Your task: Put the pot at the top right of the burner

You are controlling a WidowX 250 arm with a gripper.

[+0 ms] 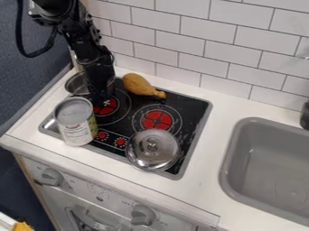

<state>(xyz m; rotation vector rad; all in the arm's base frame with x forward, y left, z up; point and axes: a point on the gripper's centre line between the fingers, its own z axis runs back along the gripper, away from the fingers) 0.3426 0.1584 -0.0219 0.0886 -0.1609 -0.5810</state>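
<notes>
The black gripper (101,97) hangs down over the rear left part of the black stove top (190,106), close to the left red burner (107,107). Behind it stands a silver metal pot (77,85) at the stove's back left corner; the arm covers the pot's middle and right part. Whether gripper and pot touch, I cannot tell. The right red burner (157,120) lies further right, with no pot on it.
A tall can (76,128) stands at the stove's left front. A round metal lid (153,151) rests at the front right, beside the knobs. A yellow-brown drumstick-shaped toy (140,85) lies at the back. The grey sink (274,158) is at right, a tiled wall behind.
</notes>
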